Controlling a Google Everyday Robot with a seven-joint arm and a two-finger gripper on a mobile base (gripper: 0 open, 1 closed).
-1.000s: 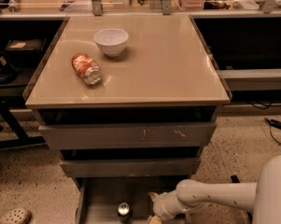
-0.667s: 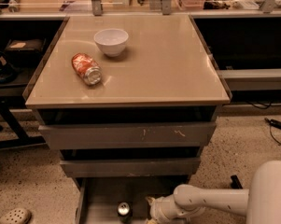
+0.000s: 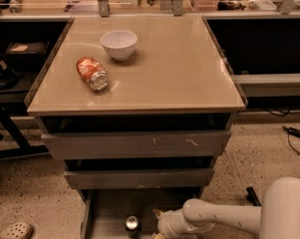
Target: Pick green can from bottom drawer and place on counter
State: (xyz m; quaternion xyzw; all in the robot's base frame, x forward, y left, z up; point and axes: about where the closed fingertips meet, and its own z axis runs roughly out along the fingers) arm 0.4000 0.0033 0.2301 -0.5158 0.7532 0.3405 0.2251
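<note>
The green can stands upright in the open bottom drawer, at the very bottom of the camera view; I see mostly its silver top. My gripper is low inside the drawer, just right of the can and close to it, on the white arm that reaches in from the right. The frame edge cuts off the gripper's tip. The beige counter caps the drawer unit above.
A crushed orange-red can lies on the counter's left part, with a white bowl behind it. Two wider grey drawers are shut above the bottom one. A sandal and cables lie on the floor.
My gripper and arm have moved a little to the left inside the bottom drawer, closer to the green can. The can has not moved.
</note>
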